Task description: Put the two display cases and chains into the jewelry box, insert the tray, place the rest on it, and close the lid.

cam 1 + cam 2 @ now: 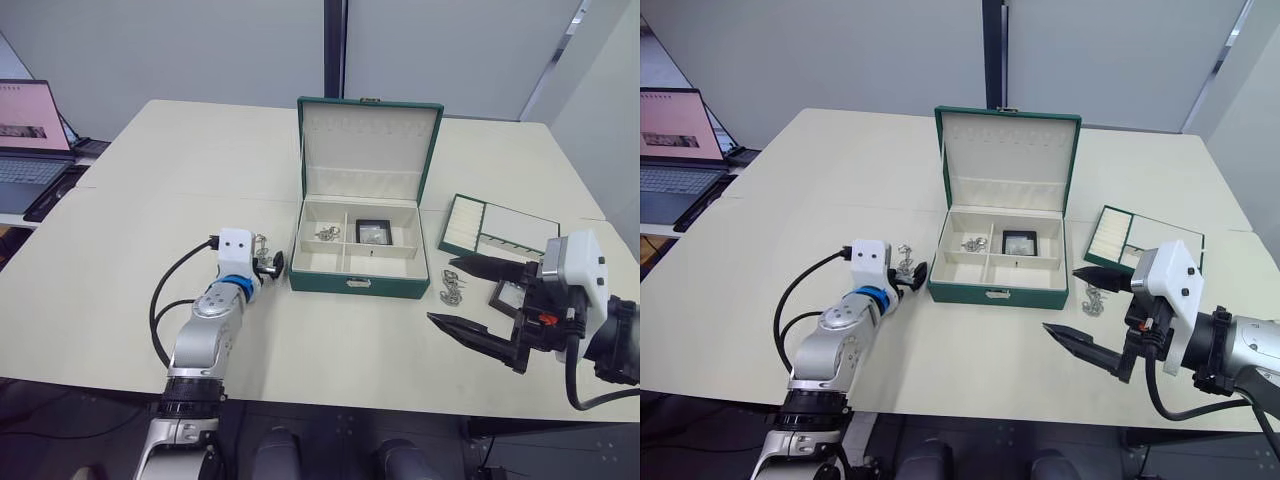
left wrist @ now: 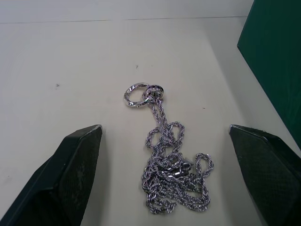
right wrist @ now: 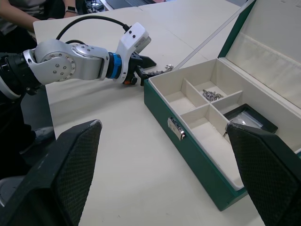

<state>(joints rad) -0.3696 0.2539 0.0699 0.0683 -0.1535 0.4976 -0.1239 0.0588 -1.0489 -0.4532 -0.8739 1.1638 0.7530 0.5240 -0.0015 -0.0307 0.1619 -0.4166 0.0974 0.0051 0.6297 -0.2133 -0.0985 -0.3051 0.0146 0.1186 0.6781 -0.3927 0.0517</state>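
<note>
The dark green jewelry box [image 1: 355,283] stands open at the table's middle, its lid [image 1: 368,145] upright. One display case [image 1: 374,231] lies in the back right compartment and a chain [image 1: 327,233] in the back left one. Another chain [image 2: 169,165], with a ring on it, lies on the table just left of the box, between the fingers of my open left gripper [image 1: 268,258]. The tray [image 1: 497,228] sits right of the box. In front of it lie a second display case [image 1: 510,296] and a third chain [image 1: 452,287]. My right gripper [image 1: 440,290] hovers open beside them, empty.
A laptop [image 1: 30,130] stands on a side desk at the far left. A person [image 3: 28,12] sits beyond the table's left side in the right wrist view. The table's front edge runs close below both arms.
</note>
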